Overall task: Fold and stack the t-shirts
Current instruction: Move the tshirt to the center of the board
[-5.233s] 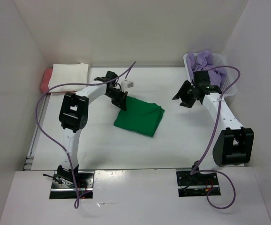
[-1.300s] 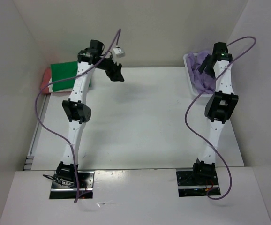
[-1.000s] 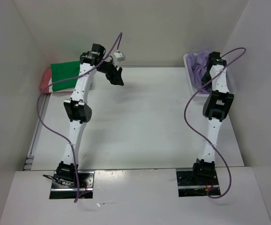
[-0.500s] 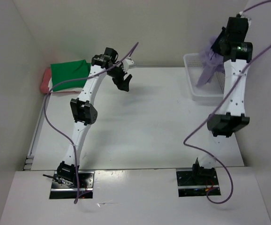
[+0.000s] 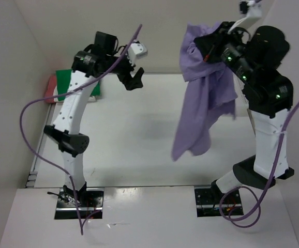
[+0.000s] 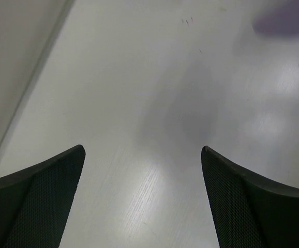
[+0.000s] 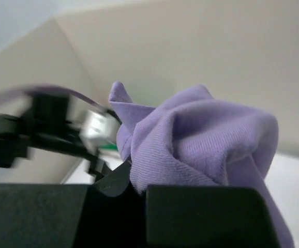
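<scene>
Lavender shirt (image 5: 204,103) now hangs lifted high, clamped in right gripper (image 7: 141,187); left gripper (image 5: 133,78) has spread wide.

The lavender-purple t-shirt (image 5: 204,103) hangs unfolded in the air, bunched at its top where the right pincer (image 7: 143,195) is clamped on it. Its crumpled body dangles long and loose above the right half of the tabletop. At the far left corner the bright green t-shirt (image 5: 62,82) lies folded flat on the white t-shirt, which is on the salmon-red t-shirt (image 5: 50,86), whose edge shows at the left.
</scene>
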